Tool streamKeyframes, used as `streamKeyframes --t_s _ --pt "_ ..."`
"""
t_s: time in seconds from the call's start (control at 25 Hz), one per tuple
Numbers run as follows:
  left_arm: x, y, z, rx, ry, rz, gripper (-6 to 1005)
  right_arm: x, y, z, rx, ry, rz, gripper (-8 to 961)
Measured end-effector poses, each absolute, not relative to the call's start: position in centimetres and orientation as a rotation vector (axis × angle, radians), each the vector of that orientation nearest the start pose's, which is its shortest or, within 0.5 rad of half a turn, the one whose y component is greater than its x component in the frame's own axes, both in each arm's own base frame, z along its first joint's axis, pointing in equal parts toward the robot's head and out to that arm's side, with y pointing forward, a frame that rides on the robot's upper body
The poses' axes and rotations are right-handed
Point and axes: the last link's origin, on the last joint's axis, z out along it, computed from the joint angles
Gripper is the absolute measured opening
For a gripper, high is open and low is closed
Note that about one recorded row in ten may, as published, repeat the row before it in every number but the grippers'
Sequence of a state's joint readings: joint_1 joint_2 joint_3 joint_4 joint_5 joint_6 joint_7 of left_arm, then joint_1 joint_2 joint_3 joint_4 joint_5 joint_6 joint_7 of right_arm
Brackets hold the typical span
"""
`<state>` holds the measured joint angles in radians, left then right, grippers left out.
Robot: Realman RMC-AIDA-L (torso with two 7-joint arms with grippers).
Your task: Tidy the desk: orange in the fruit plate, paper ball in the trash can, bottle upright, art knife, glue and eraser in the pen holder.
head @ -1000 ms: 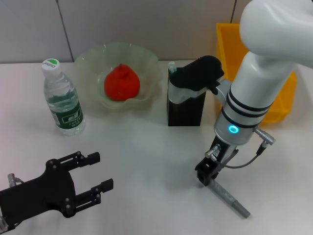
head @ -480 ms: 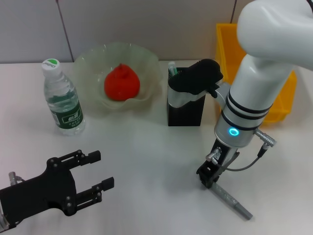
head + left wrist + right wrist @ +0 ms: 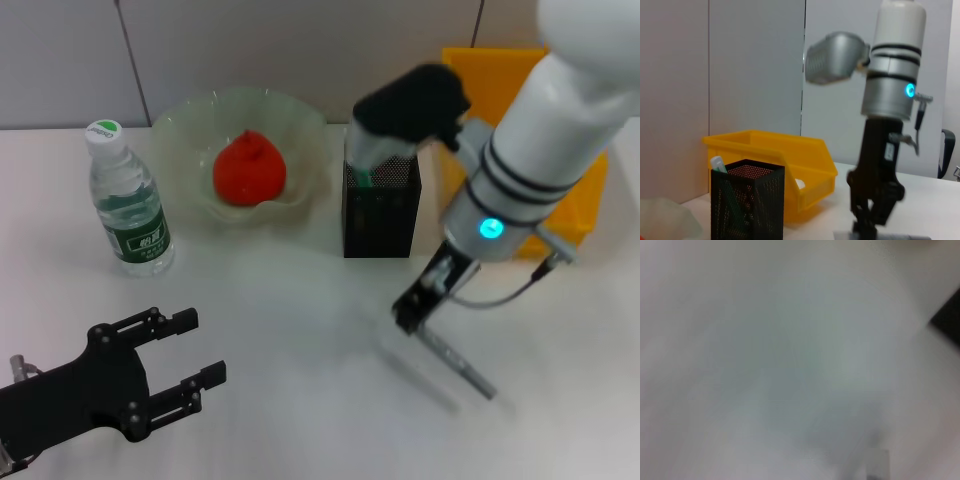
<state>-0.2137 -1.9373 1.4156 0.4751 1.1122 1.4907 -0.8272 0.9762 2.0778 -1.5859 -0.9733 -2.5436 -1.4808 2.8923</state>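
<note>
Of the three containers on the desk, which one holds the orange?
The fruit plate, the pale-green wavy-rimmed bowl, holds the orange; the black mesh pen holder and yellow trash can do not.

The right wrist view is a pale blur; nothing in it can be named. In the head view the right gripper [image 3: 418,312] and art knife [image 3: 455,362] are smeared. The right arm hides part of the trash can [image 3: 575,215]. The left arm [image 3: 40,410] is cut off.
</note>
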Motion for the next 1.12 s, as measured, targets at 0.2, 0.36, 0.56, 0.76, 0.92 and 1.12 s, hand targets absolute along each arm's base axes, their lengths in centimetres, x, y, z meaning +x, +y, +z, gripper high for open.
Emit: streamKeyframes --t_s 0.2,0.36,0.56,0.76,0.92,1.12 --pt "-31.5 24.7 -0.8 -2.547 -0.353 -0.872 669 10.1 39.1 -3.6 -2.514 0.922 -0.521 139" --pt "-32.2 24.5 -0.6 -2.520 -0.404 -0.871 670 8.6 40.2 -1.1 -2.487 0.827 -0.321 138" --pt "-32.3 24.4 -0.5 -2.504 -0.421 -0.882 670 7.3 41.5 0.9 -2.420 0.700 -0.103 138" --pt "-32.2 24.6 -0.3 -2.479 -0.430 -0.894 670 6.9 42.6 0.9 -2.374 0.584 0.011 137" --pt "-32.3 24.6 -0.3 -2.468 -0.434 -0.897 671 7.0 43.1 -0.2 -2.360 0.534 0.032 133" --pt "-32.3 24.6 -0.2 -2.457 -0.437 -0.900 671 7.6 43.8 -1.6 -2.339 0.481 0.055 145"
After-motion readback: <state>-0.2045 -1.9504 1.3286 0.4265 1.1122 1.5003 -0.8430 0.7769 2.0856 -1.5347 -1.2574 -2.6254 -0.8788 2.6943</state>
